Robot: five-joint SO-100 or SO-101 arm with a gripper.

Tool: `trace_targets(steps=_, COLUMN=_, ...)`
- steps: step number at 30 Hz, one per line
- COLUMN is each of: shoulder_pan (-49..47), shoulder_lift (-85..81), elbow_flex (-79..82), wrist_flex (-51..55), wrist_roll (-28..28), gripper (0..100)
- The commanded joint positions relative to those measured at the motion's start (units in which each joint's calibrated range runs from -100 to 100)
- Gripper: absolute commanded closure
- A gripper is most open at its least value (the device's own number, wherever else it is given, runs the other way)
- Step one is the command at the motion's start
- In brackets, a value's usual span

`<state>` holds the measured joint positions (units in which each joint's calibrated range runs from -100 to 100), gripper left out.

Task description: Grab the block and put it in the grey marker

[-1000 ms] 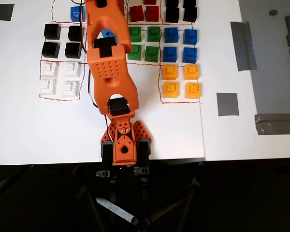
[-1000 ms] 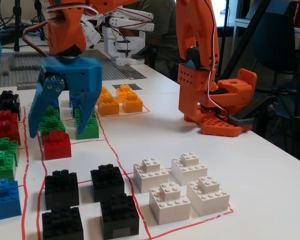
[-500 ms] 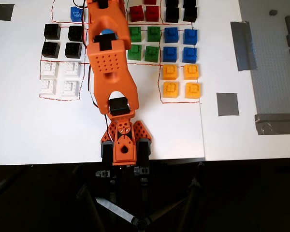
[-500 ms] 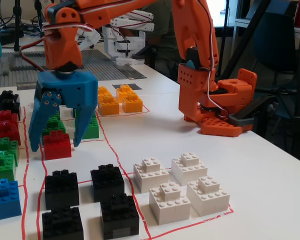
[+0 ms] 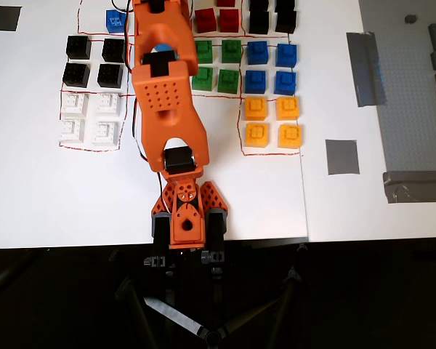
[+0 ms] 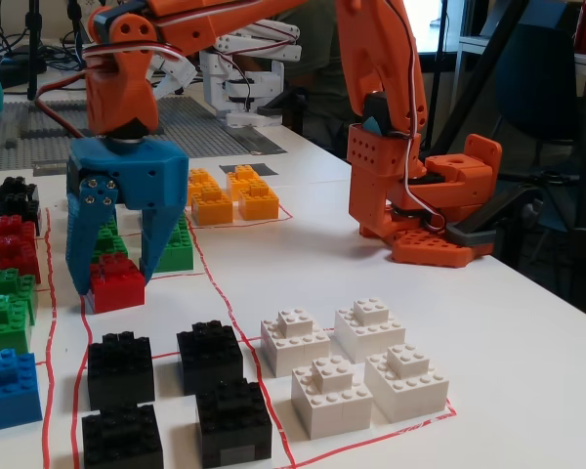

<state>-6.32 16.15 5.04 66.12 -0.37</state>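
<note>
In the fixed view, the blue gripper (image 6: 112, 283) hangs at the left of the frame with its two fingers (image 6: 82, 244) closed against the sides of the red block (image 6: 116, 285), which sits on the white table (image 6: 527, 371) in the middle left, just in front of a green block (image 6: 176, 249). The block's base looks level with the table, though whether it is lifted at all cannot be told. The orange arm (image 6: 376, 107) arches from its base at the centre right across the top of the frame to the gripper.

In the overhead view, the arm (image 5: 163, 94) covers the gripper and the held block, running from the lower centre up to the top edge. The grey marker (image 5: 342, 157) lies at the middle right, well apart from the arm, just right of the orange-yellow blocks (image 5: 272, 121). Blue blocks (image 5: 272, 67) sit above those, black blocks (image 5: 93, 61) and white blocks (image 5: 90, 117) at the upper left.
</note>
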Motion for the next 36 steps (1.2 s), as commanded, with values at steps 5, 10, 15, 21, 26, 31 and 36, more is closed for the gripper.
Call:
trace_targets(steps=5, shoulder_pan=-1.75, shoulder_lift=-19.43, elbow_flex=0.18, wrist_flex=3.69, wrist_roll=2.15, gripper=100)
trace_targets(steps=10, shoulder_pan=-3.24, shoulder_lift=-29.45, elbow_flex=-1.0, wrist_flex=9.56, wrist_roll=5.67, gripper=100)
trace_targets(steps=15, shoulder_pan=-0.66, shoulder_lift=-35.41, elbow_flex=-5.35, wrist_flex=18.54, wrist_roll=10.84, gripper=100)
trace_targets(steps=21, shoulder_pan=10.57, shoulder_lift=-38.52, elbow_flex=-5.54, wrist_flex=25.15, wrist_roll=17.83, gripper=100)
trace_targets(steps=26, shoulder_pan=22.88, shoulder_lift=-39.81, elbow_flex=-2.81, wrist_flex=24.82, wrist_roll=23.35, gripper=100)
trace_targets(steps=31, shoulder_pan=34.44, shoulder_lift=-37.65, elbow_flex=0.0, wrist_flex=22.38, wrist_roll=27.4, gripper=100)
trace_targets(steps=36, shoulder_pan=46.51, shoulder_lift=-31.87, elbow_flex=0.55, wrist_flex=18.05, wrist_roll=31.75, gripper=100)
